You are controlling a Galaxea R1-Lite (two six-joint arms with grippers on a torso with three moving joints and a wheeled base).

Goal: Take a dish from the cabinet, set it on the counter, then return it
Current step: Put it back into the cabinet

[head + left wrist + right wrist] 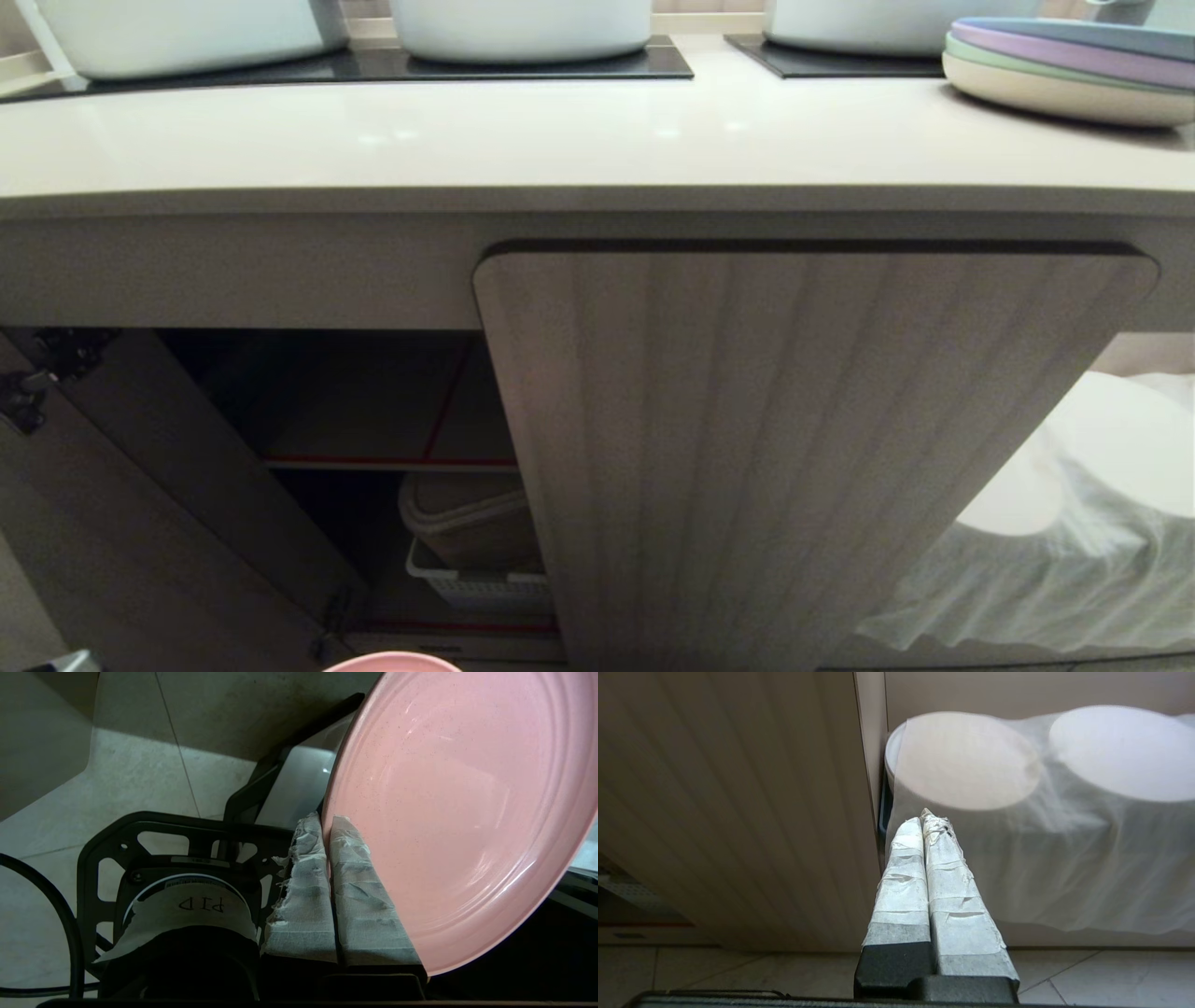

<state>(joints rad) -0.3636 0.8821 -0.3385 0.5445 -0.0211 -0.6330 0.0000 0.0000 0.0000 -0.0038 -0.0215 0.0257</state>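
Taped left tool (pixel 328 828) pinches the dish (pixel 460 812) by its rim (tilted); level it before reaching the desk (pixel 560 140).

Our left gripper (pixel 327 826) and right gripper (pixel 927 819) both wear frayed whitish tape over black finger bases. Behind our left fingers (pixel 303 896) sit a black cut-out bracket (pixel 112 840), a black cable (pixel 56 905) and a taped label (pixel 201 905) marked "PID".
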